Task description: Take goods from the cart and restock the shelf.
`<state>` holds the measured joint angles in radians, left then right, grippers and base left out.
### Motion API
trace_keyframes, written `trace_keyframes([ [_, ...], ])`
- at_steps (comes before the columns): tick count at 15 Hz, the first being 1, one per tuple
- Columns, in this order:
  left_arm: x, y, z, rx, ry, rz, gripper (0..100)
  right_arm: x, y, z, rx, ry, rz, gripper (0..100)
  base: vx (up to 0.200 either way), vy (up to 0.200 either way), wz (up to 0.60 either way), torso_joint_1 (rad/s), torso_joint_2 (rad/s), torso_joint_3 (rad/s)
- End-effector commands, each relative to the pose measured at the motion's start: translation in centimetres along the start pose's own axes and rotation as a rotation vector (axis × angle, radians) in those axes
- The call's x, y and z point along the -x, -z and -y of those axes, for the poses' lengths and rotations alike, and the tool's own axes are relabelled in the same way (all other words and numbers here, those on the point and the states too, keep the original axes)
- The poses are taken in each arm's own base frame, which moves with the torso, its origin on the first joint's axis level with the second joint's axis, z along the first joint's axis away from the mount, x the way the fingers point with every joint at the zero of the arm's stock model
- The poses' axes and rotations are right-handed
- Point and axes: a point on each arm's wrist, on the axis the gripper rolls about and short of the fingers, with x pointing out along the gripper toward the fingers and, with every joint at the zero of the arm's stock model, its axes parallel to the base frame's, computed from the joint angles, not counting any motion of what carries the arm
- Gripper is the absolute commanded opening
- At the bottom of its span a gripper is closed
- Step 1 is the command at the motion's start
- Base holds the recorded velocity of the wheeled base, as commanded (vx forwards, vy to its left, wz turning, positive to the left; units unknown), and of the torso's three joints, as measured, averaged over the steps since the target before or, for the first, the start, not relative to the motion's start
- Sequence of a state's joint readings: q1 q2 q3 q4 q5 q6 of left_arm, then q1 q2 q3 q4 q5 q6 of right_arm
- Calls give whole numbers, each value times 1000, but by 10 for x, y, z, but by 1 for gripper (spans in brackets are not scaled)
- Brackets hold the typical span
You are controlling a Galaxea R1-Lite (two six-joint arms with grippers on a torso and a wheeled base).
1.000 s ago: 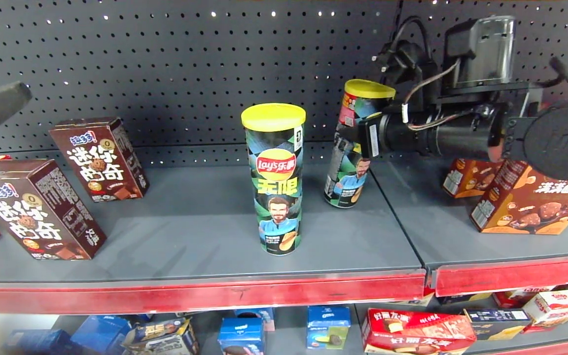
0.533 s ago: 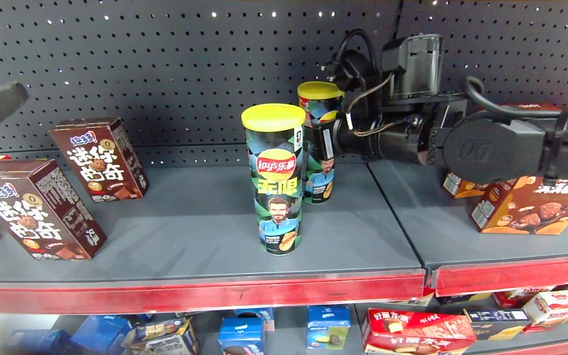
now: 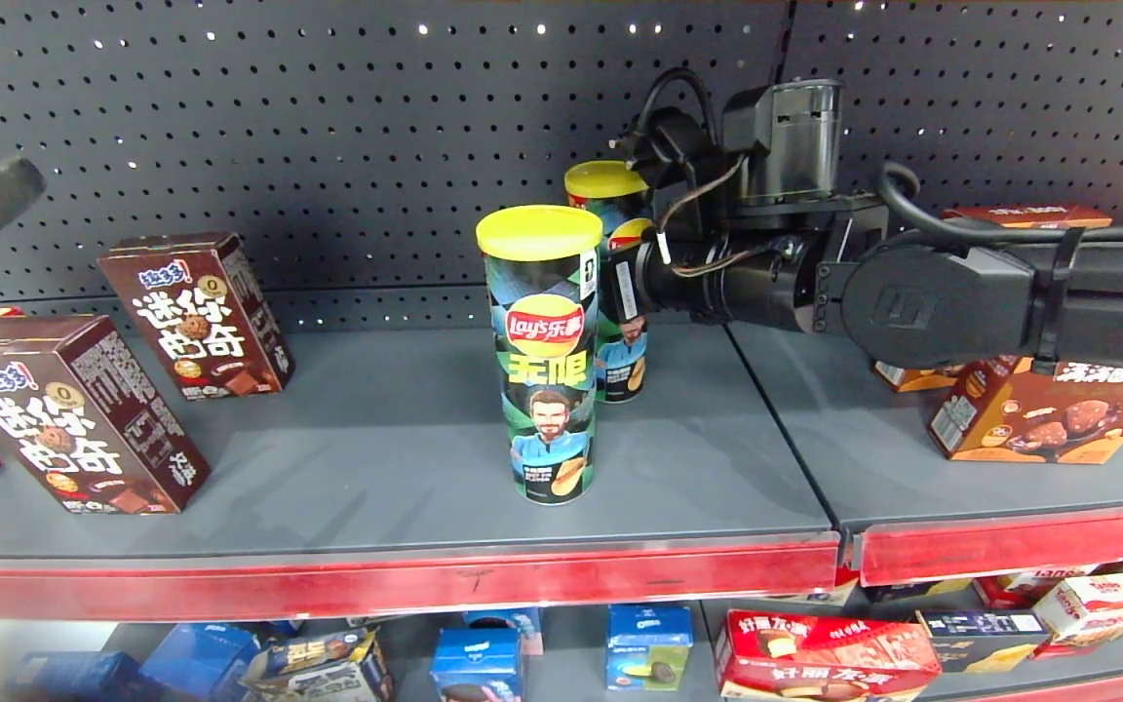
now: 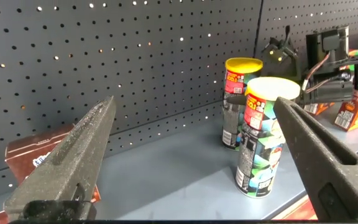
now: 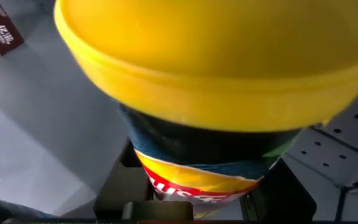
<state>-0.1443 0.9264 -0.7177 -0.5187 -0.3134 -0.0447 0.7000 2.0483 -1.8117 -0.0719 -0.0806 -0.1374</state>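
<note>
A tall chips can (image 3: pixel 542 351) with a yellow lid stands upright near the front of the grey shelf (image 3: pixel 376 439). Right behind it is a second, matching can (image 3: pixel 608 190), its lower half partly hidden by the front one. My right gripper (image 3: pixel 628 283) is shut on that rear can's side, with its base at or just above the shelf. The right wrist view has the held can's lid (image 5: pixel 216 56) close up and the gripper (image 5: pixel 210 196) clamped on its body. My left gripper (image 4: pixel 191 162) hangs open off to the left, facing both cans (image 4: pixel 263 143) from a distance.
Two brown cookie boxes (image 3: pixel 196 312) (image 3: pixel 69 419) stand at the shelf's left. Orange-brown boxes (image 3: pixel 1049 409) sit on the right section under my right arm. The pegboard wall (image 3: pixel 328 117) closes the back. A red rail (image 3: pixel 386 580) edges the front, and a lower shelf holds several boxes.
My right arm has carried the held can leftward, from beside the shelf joint to just behind the front can. The front can and left gripper have stayed put.
</note>
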Motion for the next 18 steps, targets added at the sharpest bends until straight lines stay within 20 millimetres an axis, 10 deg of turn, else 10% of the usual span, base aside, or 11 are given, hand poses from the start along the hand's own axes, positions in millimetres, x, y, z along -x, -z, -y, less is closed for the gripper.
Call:
trace_keyframes([
  [1, 0, 1, 0, -1, 1, -3, 100, -1, 0, 0, 0, 9, -1, 0, 0, 0, 0, 0, 0, 0],
  [4, 0, 2, 0, 0, 1, -6, 100, 0, -2, 3, -1, 18, 3, 0, 0, 0, 0, 0, 0, 0],
  [5, 0, 6, 0, 4, 0, -19, 100, 1, -2, 3, -1, 19, 6, 100, 0, 0, 0, 0, 0, 0],
  [18, 8, 12, 2, 7, 0, -29, 100, 27, -25, -1, -1, 34, 24, 100, 0, 0, 0, 0, 0, 0],
])
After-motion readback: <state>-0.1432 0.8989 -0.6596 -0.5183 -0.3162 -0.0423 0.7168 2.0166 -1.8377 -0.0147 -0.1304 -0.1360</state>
